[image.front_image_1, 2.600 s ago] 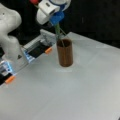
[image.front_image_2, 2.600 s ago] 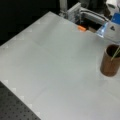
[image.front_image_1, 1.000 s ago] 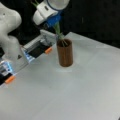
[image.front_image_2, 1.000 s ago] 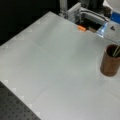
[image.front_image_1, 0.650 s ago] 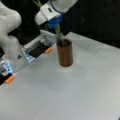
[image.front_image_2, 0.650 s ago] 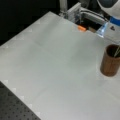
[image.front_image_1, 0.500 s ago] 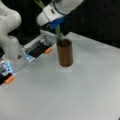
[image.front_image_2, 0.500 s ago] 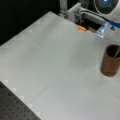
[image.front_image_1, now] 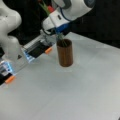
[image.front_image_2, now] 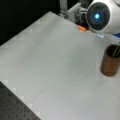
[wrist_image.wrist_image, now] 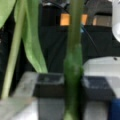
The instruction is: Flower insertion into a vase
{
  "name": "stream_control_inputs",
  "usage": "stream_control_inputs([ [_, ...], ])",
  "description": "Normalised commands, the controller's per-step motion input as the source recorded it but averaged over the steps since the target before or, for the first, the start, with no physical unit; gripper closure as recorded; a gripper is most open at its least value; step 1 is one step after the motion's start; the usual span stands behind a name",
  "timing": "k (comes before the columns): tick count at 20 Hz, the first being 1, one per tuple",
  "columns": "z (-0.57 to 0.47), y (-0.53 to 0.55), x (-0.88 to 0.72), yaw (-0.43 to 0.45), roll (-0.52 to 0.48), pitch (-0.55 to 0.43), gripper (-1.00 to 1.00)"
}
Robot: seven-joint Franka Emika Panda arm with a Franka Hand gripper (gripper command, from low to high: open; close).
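The vase (image.front_image_1: 65,55) is a dark-brown cylinder standing upright on the white table; it also shows at a front view's right (image.front_image_2: 109,64). The flower (image.front_image_1: 47,8) has a red head and green leaves at a front view's top, and its stem slants down into the vase mouth. My gripper (image.front_image_1: 58,36) hangs just above the vase's rim on its left, shut on the stem. In the wrist view the flower's green stem (wrist_image.wrist_image: 73,62) runs upright between the gripper's (wrist_image.wrist_image: 73,85) two dark pads (wrist_image.wrist_image: 48,83), with leaves (wrist_image.wrist_image: 30,37) to the left.
The base of my own white arm (image.front_image_1: 10,30) stands at a front view's left. Beside it lies a rail fixture with orange tabs (image.front_image_1: 48,50) behind the vase. My arm's round joint with a blue light (image.front_image_2: 100,16) hangs over the table's far right, above the vase.
My arm has shifted slightly above the vase, and its round joint has come lower into a front view. The flower leans more to the left. The vase has not moved.
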Motion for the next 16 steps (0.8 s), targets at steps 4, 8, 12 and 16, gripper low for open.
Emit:
stream_control_inputs([
  [4,-0.28,-0.11,0.46,0.067,-0.212,0.096,1.0],
  [8,-0.18,-0.04,0.39,0.129,-0.143,0.073,1.0],
  [12,-0.14,-0.02,0.33,0.178,-0.041,0.036,1.0],
  [16,-0.16,-0.01,0.27,0.155,-0.014,-0.008,1.0],
])
